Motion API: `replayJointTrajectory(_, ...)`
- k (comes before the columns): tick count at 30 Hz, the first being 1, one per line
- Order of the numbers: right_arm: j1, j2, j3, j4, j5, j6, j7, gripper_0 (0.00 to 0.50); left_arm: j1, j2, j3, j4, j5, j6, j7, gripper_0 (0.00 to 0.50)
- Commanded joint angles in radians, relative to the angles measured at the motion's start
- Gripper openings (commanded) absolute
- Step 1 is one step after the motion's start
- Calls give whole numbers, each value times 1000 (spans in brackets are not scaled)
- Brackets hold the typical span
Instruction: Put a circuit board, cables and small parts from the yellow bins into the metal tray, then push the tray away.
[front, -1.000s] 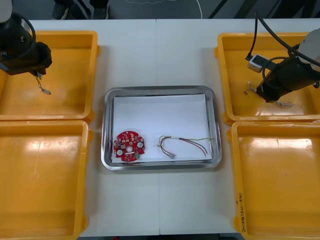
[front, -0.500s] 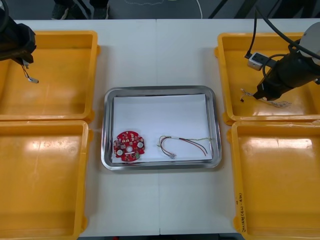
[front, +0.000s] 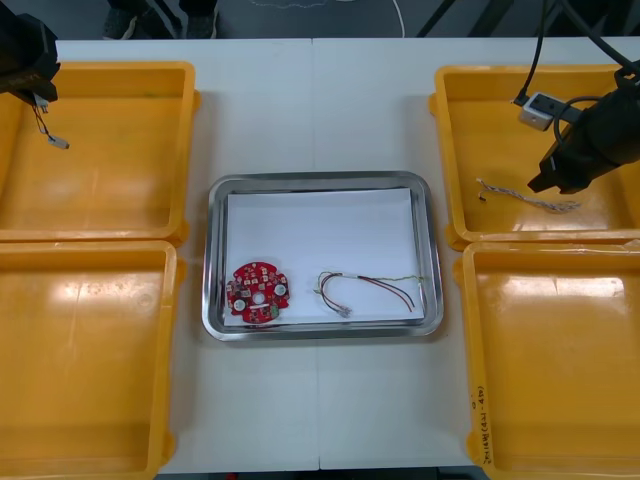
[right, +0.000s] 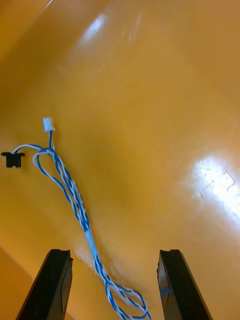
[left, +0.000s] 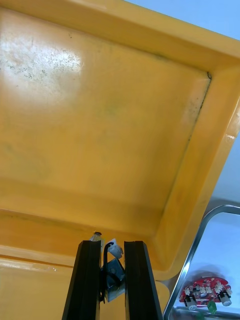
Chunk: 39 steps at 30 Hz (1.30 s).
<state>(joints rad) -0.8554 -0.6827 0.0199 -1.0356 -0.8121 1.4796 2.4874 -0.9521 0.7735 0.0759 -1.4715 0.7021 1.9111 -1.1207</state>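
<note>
Setting: electronics kitting bench in a lab or workshop. Evidence: light table (front: 315, 110); four yellow bins (front: 110, 170), two along each side edge; shiny tray (front: 320, 180) at centre, white inside, holding a red circuit board (front: 259, 293) and a cable (front: 340, 275).

Light table (front: 320, 100), seemingly dark floor (front: 350, 22) beyond.

We are seeing the left gripper (left: 111, 246) pinching a small silver part with short dark wires, with its fingers (left: 89, 280) hiding most of it. The twisted blue and white cable (right: 75, 200) is running out of view between the right gripper (right: 114, 251) fingers. The metal tray (left: 197, 239) is getting cut off at the left wrist view's edge.
</note>
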Motion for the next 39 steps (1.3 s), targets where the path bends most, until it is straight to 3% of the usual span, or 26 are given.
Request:
replayJointTrajectory(1, -27, -77, 55, -23, -56, 1, 41, 500, -56, 46, 19, -32, 10, 9, 27, 60)
replayJointTrajectory(2, -25, -80, 63, -23, -61, -2, 44, 500, -54, 46, 19, -32, 10, 9, 27, 112)
replayJointTrajectory(4, -16, -86, 87, -23, -82, -15, 48, 500, -54, 46, 19, -32, 13, 9, 28, 340)
replayJointTrajectory(5, -14, -87, 89, -23, -84, -18, 48, 500, -54, 47, 19, -32, 11, 9, 28, 393)
replayJointTrajectory(6, -11, -87, 92, -23, -84, -22, 51, 500, -54, 47, 19, -32, 11, 9, 30, 477)
replayJointTrajectory(7, -8, -87, 98, -23, -84, -24, 54, 500, -54, 46, 19, -33, 13, 9, 32, 500)
replayJointTrajectory(20, -5, -86, 210, -21, -61, -47, 61, 499, -43, 47, 16, -36, 10, 9, 45, 500)
replayJointTrajectory(27, 15, -86, 233, -23, -47, -65, 64, 500, -11, 46, -41, -32, 2, 9, 50, 500)
replayJointTrajectory(39, 33, -81, 304, -21, -42, -137, 48, 498, 1, 46, -188, 109, 39, -37, 45, 500)
